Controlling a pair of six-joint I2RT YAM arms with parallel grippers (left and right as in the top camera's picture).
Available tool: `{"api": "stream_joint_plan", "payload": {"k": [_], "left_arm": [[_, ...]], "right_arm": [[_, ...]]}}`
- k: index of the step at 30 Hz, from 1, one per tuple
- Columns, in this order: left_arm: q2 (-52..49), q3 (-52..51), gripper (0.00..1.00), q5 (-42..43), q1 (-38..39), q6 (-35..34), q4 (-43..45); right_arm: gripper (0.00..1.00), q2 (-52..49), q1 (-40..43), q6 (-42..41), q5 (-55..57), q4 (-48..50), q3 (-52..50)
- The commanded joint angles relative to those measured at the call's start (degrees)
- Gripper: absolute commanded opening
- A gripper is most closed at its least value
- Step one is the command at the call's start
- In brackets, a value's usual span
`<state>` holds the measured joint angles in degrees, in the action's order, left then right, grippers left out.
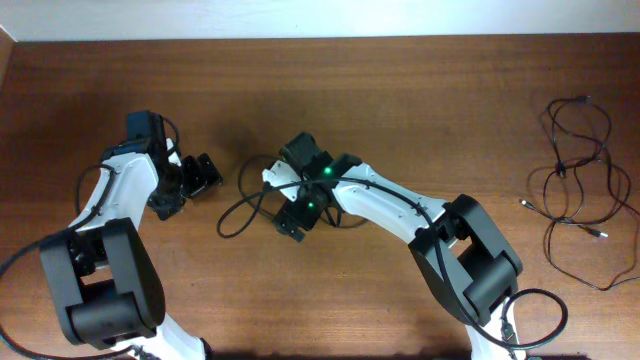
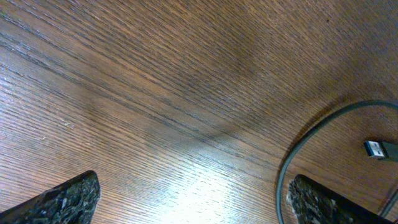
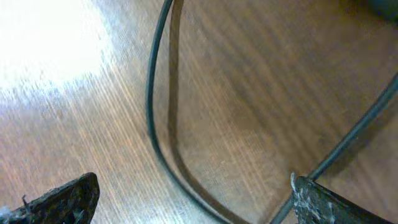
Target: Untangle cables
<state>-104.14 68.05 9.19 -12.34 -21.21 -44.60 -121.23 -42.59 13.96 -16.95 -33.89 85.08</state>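
One thin black cable (image 1: 232, 213) lies in a loose loop at the middle of the table. My right gripper (image 1: 291, 220) is open and low over it. In the right wrist view a strand of the cable (image 3: 151, 118) curves between the open fingers (image 3: 196, 202), and a second strand (image 3: 357, 127) runs by the right finger. My left gripper (image 1: 203, 175) is open and empty just left of the loop. Its wrist view shows the fingers (image 2: 193, 202) apart, a cable arc (image 2: 285, 177) beside the right finger and a silvery plug tip (image 2: 380, 149). More cables (image 1: 578, 165) lie in loose loops at the far right.
The wooden table (image 1: 400, 90) ends at a pale edge along the back. The right arm's forearm (image 1: 400, 210) stretches across the middle toward the loop. The arm bases stand at the front.
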Motion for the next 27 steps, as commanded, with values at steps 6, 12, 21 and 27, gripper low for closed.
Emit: {"api": "stream_joint_plan", "payload": {"k": [6,12,21,27], "left_arm": [[0.98,0.68,0.99,0.44,-0.09,-0.20,-0.04],[0.98,0.68,0.99,0.44,-0.09,-0.22,-0.04],[0.98,0.68,0.99,0.44,-0.09,-0.20,-0.04],[0.98,0.68,0.99,0.44,-0.09,-0.20,-0.04]], "right_arm": [[0.98,-0.28,-0.15,0.81,-1.73,1.62,-0.59],[0.98,2.58,-0.09,0.63,2.05,1.40,3.23],[0.98,-1.05,-0.07,0.61,9.97,1.01,3.21],[0.99,-1.84,-0.20,0.59,-2.89,-1.49,3.21]]}}
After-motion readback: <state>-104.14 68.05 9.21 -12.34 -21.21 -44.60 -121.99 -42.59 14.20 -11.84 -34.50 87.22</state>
